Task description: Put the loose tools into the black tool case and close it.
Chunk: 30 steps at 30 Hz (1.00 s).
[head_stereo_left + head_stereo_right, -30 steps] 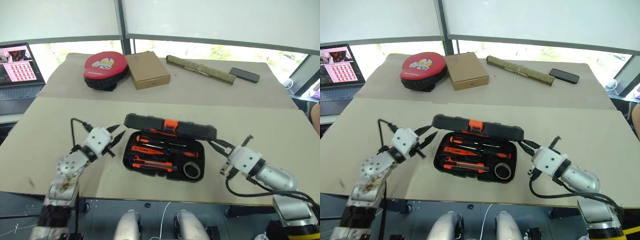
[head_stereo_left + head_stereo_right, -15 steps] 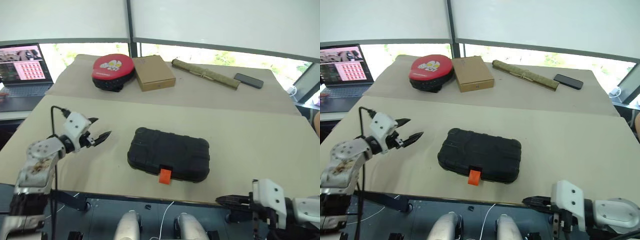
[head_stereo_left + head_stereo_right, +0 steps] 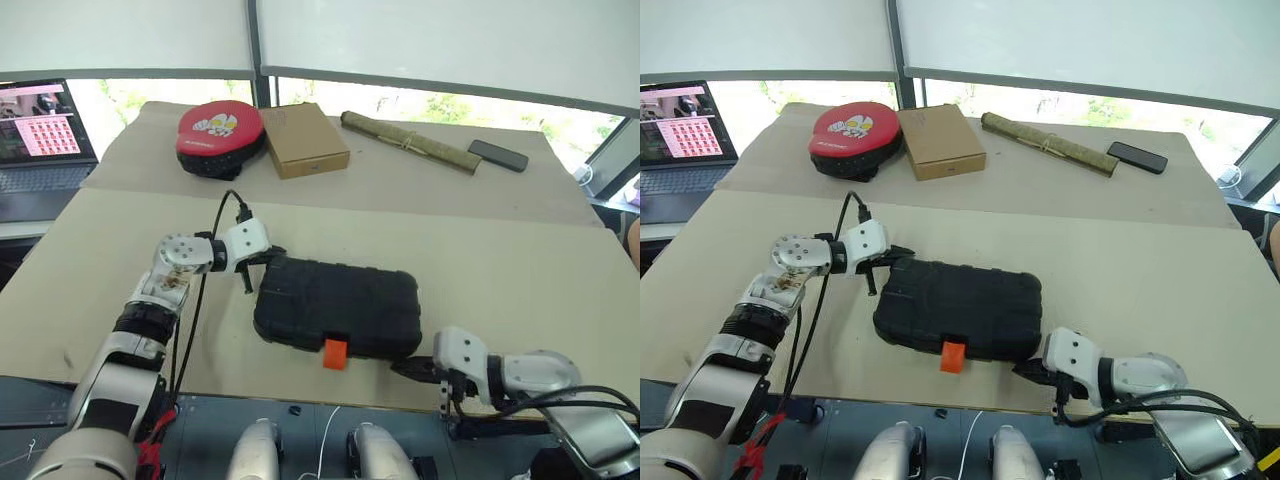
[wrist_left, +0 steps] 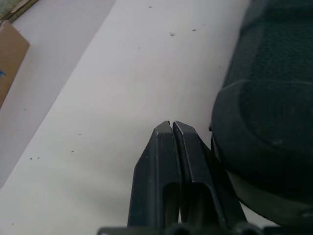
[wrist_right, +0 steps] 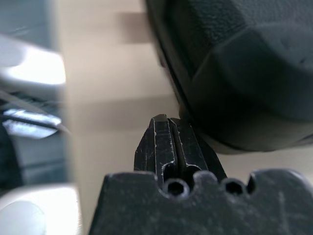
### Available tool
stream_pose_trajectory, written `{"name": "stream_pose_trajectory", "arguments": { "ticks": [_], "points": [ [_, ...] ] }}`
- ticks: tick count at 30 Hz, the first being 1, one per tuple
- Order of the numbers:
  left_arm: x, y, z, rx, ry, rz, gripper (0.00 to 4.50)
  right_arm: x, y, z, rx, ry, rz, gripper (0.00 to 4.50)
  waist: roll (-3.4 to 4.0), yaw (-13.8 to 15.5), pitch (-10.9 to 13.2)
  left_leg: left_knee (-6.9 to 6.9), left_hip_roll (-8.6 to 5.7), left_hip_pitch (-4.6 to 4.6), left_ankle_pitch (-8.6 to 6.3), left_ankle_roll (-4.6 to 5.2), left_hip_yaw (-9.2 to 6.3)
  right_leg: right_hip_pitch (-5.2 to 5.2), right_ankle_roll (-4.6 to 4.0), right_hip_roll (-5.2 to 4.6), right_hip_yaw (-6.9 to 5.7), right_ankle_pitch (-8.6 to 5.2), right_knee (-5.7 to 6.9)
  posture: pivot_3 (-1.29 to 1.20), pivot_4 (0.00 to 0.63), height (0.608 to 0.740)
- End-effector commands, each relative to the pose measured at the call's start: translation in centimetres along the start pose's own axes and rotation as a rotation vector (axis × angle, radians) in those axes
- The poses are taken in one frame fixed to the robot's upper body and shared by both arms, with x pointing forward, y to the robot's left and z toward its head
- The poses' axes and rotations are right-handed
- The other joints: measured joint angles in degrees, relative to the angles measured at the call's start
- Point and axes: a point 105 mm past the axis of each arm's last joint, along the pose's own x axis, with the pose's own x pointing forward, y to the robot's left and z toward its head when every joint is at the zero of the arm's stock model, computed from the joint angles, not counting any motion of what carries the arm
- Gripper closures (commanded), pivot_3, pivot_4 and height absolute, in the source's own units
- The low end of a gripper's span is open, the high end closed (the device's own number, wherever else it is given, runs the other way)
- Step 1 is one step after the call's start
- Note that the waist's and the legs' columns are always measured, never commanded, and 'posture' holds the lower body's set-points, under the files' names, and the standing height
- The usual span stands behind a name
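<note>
The black tool case [image 3: 335,305] lies closed on the near part of the table, its orange latch [image 3: 335,352] hanging at the front edge. The loose tools are hidden. My left gripper [image 3: 262,262] is shut and empty beside the case's far left corner; the left wrist view shows its fingertips [image 4: 165,129] pressed together next to the case wall [image 4: 269,98]. At the near right corner, low by the table's front edge, my right gripper [image 3: 405,368] is shut on nothing, its tips [image 5: 164,122] just beside the case [image 5: 244,63].
Along the far side stand a red-and-black round pad [image 3: 220,132], a brown cardboard box [image 3: 305,140], an olive rolled bundle [image 3: 405,142] and a dark phone [image 3: 498,155]. A laptop [image 3: 40,135] sits off the table's left. The table's front edge [image 3: 230,385] runs close under the case.
The case lid, open a second ago, came down and stays closed. Both grippers, drawn back half a second ago, have moved in to the case's corners, and the left one has shut.
</note>
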Motion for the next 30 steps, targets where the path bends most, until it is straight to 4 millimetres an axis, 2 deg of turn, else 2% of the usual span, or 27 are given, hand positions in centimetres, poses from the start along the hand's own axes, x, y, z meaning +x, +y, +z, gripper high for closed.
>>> {"name": "stream_pose_trajectory", "arguments": {
  "ticks": [1,4,8,11,13,16,18,21,26,30],
  "points": [
    [-0.5,-2.7,1.0,0.028,-0.052,-0.164,4.4,-1.4,-4.9,0.5,-0.025,-0.006,-0.237,4.5,0.03,-0.1,0.0,0.0,0.0,0.01,0.0,0.0,0.01,0.0,0.0,-0.01,0.0,0.0,0.0,0.0,0.15,0.74],
    [-1.3,-2.8,1.5,0.023,-0.064,-0.154,4.4,-1.8,-5.9,0.1,-0.029,0.01,-0.27,4.5,0.05,0.0,0.0,0.0,0.0,0.01,0.0,0.0,0.02,0.01,0.01,-0.04,0.01,0.0,0.01,0.0,0.15,0.74],
    [-2.3,0.0,4.6,-0.086,-0.169,-0.051,4.4,-2.4,-5.7,0.3,-0.042,0.007,-0.24,4.5,0.06,0.5,0.0,0.01,0.0,-0.02,0.0,0.0,-0.04,0.01,0.01,-0.02,-0.04,0.0,0.05,0.0,0.15,0.74],
    [-2.6,0.8,7.6,-0.129,-0.248,-0.078,4.4,-2.7,-4.3,0.9,-0.02,-0.017,-0.152,4.5,0.06,0.5,0.0,0.05,-0.01,-0.04,0.01,0.01,-0.07,0.02,0.02,-0.02,-0.06,-0.01,0.05,0.0,0.15,0.74],
    [-2.4,0.1,9.4,-0.112,-0.276,-0.148,4.4,-2.9,-3.0,1.4,-0.008,-0.03,-0.079,4.5,0.07,0.4,0.0,0.05,-0.02,-0.03,0.0,0.01,-0.09,0.04,0.05,-0.02,-0.06,-0.02,0.04,0.0,0.15,0.74],
    [-1.1,-2.3,10.4,-0.04,-0.269,-0.267,4.4,-2.8,-1.2,2.5,0.011,-0.055,0.008,4.5,0.1,0.2,0.0,0.05,-0.02,0.02,-0.01,0.02,-0.1,0.1,0.07,-0.02,-0.05,-0.03,0.03,0.0,0.15,0.74],
    [0.0,-4.1,10.2,0.011,-0.242,-0.336,4.4,-2.5,-0.1,3.2,0.007,-0.067,0.054,4.5,0.11,0.0,0.0,0.05,-0.01,0.09,-0.01,0.02,-0.1,0.14,0.06,0.01,-0.03,-0.03,0.04,0.0,0.15,0.74],
    [2.6,-6.6,8.2,0.116,-0.141,-0.413,4.4,-2.0,1.0,4.1,0.003,-0.08,0.095,4.5,0.11,0.0,0.0,0.05,-0.02,0.12,0.0,0.01,-0.1,0.15,0.05,0.02,-0.01,-0.03,0.06,0.0,0.15,0.74],
    [4.0,-7.5,6.5,0.185,-0.088,-0.436,4.4,-1.3,0.7,4.1,0.02,-0.081,0.074,4.5,0.12,0.3,-0.1,0.06,-0.04,0.18,0.0,0.01,-0.12,0.25,0.04,0.0,0.0,-0.03,0.02,0.0,0.15,0.74],
    [4.2,-7.7,6.4,0.181,-0.098,-0.436,4.4,-1.0,0.8,4.3,0.038,-0.1,0.075,4.5,0.14,0.3,-0.1,0.06,-0.03,0.2,0.0,0.01,-0.13,0.27,0.04,0.0,0.01,-0.03,0.03,0.0,0.15,0.74]
  ]
}}
